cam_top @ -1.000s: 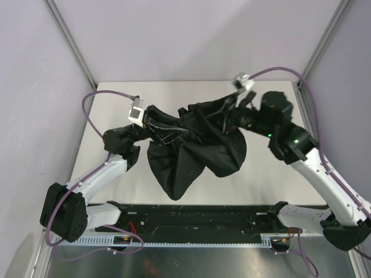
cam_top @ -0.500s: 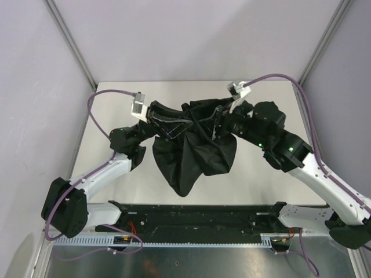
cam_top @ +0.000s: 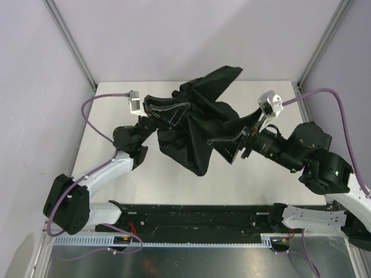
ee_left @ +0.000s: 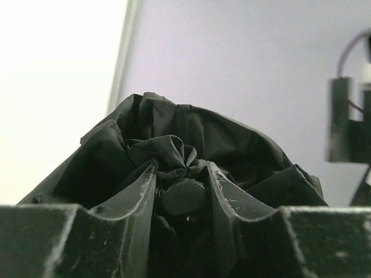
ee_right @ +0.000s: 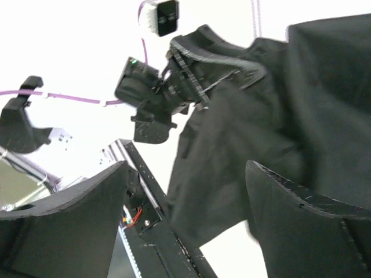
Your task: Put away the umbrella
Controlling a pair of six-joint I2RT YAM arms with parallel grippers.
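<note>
The umbrella [cam_top: 197, 124] is a crumpled mass of black fabric hanging above the middle of the table, one flap sticking up toward the back wall. My left gripper's thin fingers show near its left end. My left gripper [cam_top: 153, 112] holds that end. In the left wrist view the left gripper [ee_left: 181, 174] is shut on bunched fabric and the small round cap [ee_left: 183, 197]. My right gripper [cam_top: 229, 149] is at the umbrella's right edge, open. In the right wrist view the right gripper [ee_right: 186, 166] stands wide with nothing between its fingers; the umbrella's fabric [ee_right: 261, 116] hangs beyond them.
The white table [cam_top: 110, 174] lies below the umbrella. A black rail [cam_top: 197, 215] with wiring runs along the near edge between the arm bases. Metal posts [cam_top: 72, 49] [cam_top: 324, 40] and lilac walls close in the left, right and back sides.
My right gripper has opened, let go of the fabric and drawn back toward the near right. The fabric has shifted, a flap now rising at the back. The left gripper keeps its hold.
</note>
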